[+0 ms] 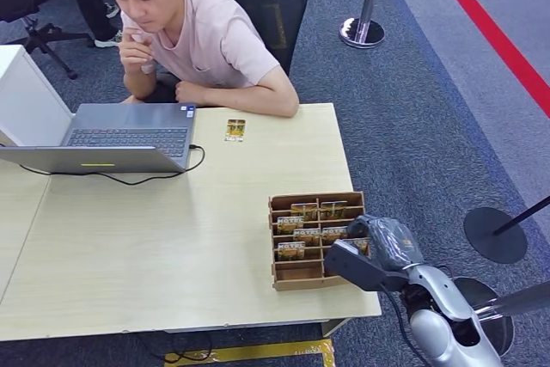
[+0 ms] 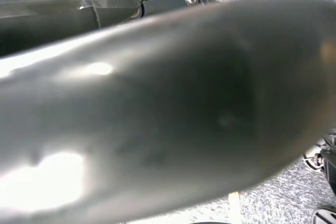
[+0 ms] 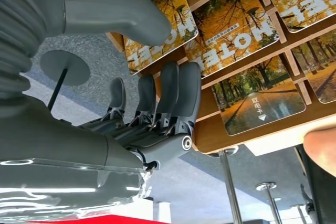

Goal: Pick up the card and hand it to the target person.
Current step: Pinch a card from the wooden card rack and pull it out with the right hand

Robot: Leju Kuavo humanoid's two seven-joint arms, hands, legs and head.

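wooden tray edge, robot hand seemingly empty

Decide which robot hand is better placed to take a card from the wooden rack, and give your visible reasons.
The right. The right robot hand is already at the wooden card rack, its fingers apart beside the cards and holding nothing. The left wrist view looks down at carpet, suggesting that arm hangs away from the table.
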